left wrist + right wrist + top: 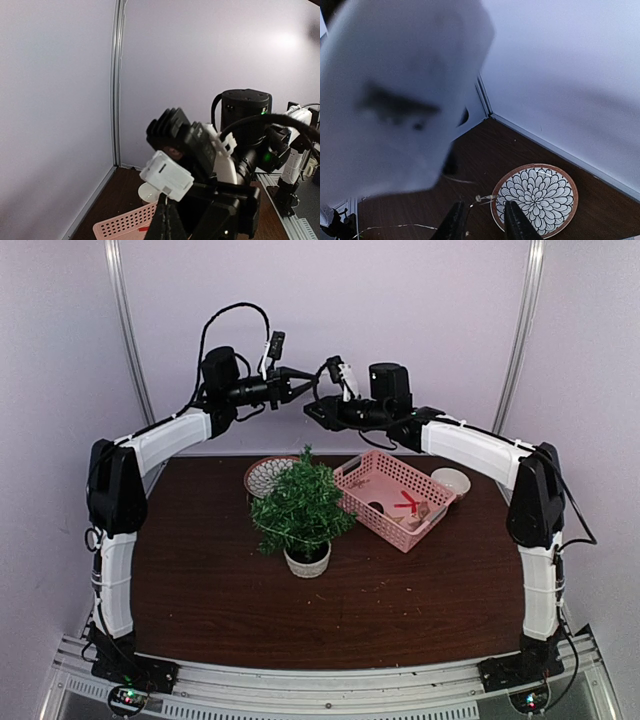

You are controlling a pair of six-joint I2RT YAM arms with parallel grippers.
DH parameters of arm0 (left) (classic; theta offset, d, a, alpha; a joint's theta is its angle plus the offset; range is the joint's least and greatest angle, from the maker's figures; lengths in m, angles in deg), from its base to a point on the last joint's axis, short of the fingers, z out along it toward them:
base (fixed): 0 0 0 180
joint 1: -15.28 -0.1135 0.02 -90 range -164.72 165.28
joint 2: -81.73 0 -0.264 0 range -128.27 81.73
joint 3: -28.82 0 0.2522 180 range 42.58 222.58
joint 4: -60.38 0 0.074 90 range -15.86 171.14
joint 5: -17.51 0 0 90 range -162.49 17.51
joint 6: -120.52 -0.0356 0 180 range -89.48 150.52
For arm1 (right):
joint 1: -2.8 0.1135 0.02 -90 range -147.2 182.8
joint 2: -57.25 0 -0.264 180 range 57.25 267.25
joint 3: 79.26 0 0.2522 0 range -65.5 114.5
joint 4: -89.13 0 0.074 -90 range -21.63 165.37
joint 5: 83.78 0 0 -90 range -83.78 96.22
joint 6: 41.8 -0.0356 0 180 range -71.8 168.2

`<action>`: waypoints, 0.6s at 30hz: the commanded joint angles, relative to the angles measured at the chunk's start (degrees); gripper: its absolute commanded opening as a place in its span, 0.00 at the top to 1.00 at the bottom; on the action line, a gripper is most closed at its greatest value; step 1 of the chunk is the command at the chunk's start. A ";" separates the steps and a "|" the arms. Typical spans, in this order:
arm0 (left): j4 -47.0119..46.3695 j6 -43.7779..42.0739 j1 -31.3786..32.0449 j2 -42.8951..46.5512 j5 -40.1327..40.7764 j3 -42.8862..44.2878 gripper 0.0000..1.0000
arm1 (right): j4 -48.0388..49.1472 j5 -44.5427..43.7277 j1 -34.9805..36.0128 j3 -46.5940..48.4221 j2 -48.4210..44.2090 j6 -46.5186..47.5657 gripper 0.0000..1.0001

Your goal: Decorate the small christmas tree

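Note:
The small christmas tree [300, 505] stands in its whitish pot [307, 562] mid-table, bare of ornaments. Both arms are raised high above it, grippers tip to tip. My left gripper [298, 390] is shut on a thin light wire [166, 201], its fingers [161, 225] pressed together right below the right wrist's white camera box [166, 176]. My right gripper [312, 410] is open, and its fingers [455, 224] straddle a strand of the wire with small beads [485, 198]. The tree is out of both wrist views.
A pink perforated basket [395, 498] with a red item [405, 505] sits right of the tree. A flower-patterned plate [265, 475] lies behind the tree and shows in the right wrist view [535, 199]. A white bowl [450, 481] stands behind the basket.

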 commanded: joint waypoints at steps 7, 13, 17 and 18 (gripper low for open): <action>-4.15 1.60 0.56 -0.08 -1.88 -0.04 1.00 | 5.27 -0.76 -0.37 -0.96 -1.80 -1.32 0.71; -4.29 1.51 0.56 -0.08 -1.66 -0.52 1.00 | 7.52 -1.47 -0.37 -2.43 -3.14 -1.69 0.69; -4.26 1.60 0.56 -0.08 -1.48 -0.62 1.00 | 8.54 -2.51 -0.39 -3.42 -4.03 -1.41 0.74; -4.22 1.60 0.58 -0.08 -1.48 -0.70 1.00 | 8.76 -2.54 -0.40 -3.59 -4.14 -1.34 0.75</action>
